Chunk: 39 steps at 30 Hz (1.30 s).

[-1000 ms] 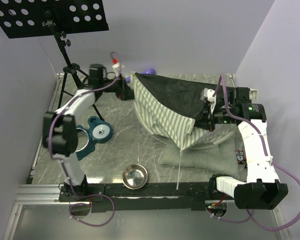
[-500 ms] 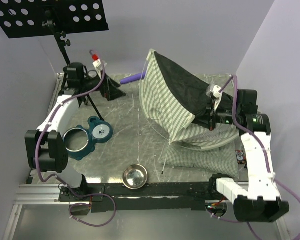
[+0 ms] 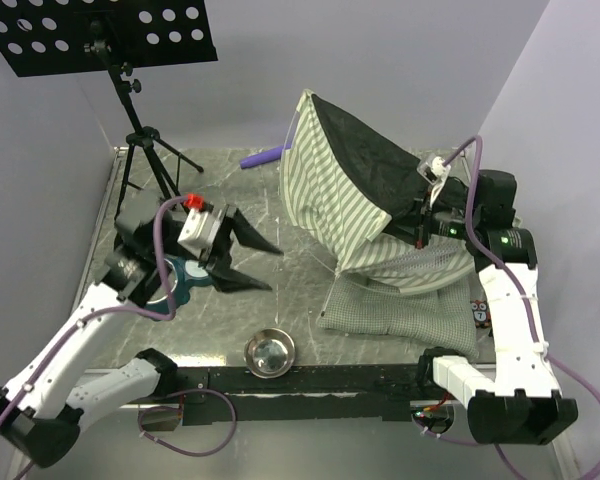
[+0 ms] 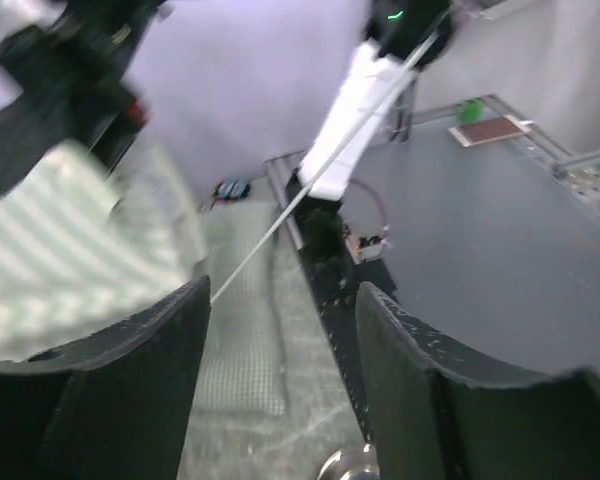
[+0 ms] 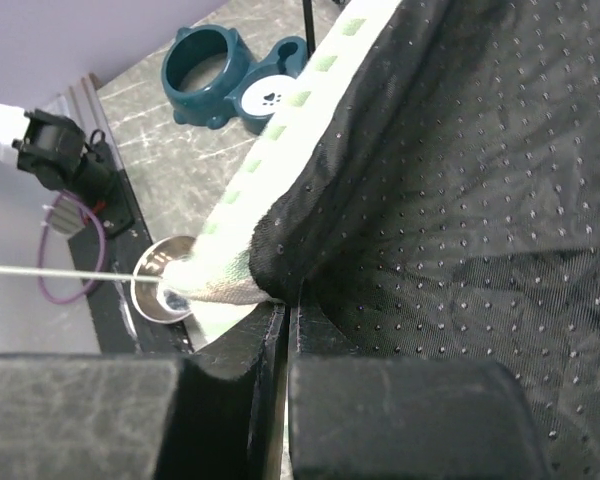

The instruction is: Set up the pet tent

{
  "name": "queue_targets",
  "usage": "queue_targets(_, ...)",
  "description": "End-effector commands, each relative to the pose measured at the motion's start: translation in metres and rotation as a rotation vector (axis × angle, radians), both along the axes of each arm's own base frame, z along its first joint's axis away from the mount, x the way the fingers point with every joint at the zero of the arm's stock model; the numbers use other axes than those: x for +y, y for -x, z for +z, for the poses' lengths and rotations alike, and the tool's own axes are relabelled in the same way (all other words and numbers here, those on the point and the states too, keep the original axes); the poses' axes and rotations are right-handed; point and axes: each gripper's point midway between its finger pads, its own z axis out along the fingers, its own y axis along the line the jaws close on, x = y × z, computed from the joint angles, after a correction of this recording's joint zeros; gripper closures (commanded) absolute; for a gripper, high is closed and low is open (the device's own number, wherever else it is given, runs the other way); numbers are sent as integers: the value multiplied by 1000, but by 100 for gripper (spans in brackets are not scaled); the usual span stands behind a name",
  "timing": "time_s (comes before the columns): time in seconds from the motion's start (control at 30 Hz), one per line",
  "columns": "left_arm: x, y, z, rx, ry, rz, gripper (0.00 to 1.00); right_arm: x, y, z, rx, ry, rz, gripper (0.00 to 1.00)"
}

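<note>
Pale walls close in a grey marbled worktop (image 3: 250, 215). Toward its right edge the pet tent (image 3: 325, 200) stands half raised and tilted, its lower part resting on the checked cushion (image 3: 400, 310). The right gripper (image 5: 285, 320) is clenched on the hem beside the dark lining (image 5: 460, 150). The left gripper (image 3: 270, 268) hangs over the left side, fingers apart, grasping nothing. I think the thin fabric may slip from this single pinch, and then the tent would fall flat, because no other gripper supports it
</note>
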Motion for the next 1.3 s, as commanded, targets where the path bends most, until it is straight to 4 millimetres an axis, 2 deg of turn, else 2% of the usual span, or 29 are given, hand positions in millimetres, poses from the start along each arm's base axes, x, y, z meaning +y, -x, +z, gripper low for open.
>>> queue_targets(0.0, -18, 15, 19, 66, 119, -77, 39, 2, -8, 28, -50, -37, -5, 100)
queue_targets(0.1, -28, 32, 31, 85, 150, -157, 43, 2, -11, 28, -43, -42, -11, 100)
queue_targets(0.23, -46, 55, 30, 81, 148, -290, 48, 3, -13, 27, -25, -50, -22, 100)
queue_targets(0.4, -52, 60, 29, 92, 185, -335, 50, 3, -10, 21, -23, -49, -27, 100)
queue_targets(0.7, -57, 84, 34, 24, 237, -397, 49, 7, -10, 19, -16, -50, -19, 100)
queue_targets(0.87, -65, 87, 37, 23, 254, -404, 52, 7, -6, 18, -22, -46, -16, 100)
queue_targets(0.97, -71, 83, 36, 36, 250, -389, 57, 8, -4, 17, -25, -52, -12, 100)
queue_targets(1.13, -75, 82, 35, 49, 241, -385, 72, 8, -3, 17, -32, -53, -11, 100)
queue_targets(1.2, -77, 81, 34, 58, 237, -382, 78, 9, -3, 16, -30, -55, -8, 100)
queue_targets(1.27, -78, 79, 34, 75, 235, -373, 90, 9, -3, 16, -28, -54, -6, 100)
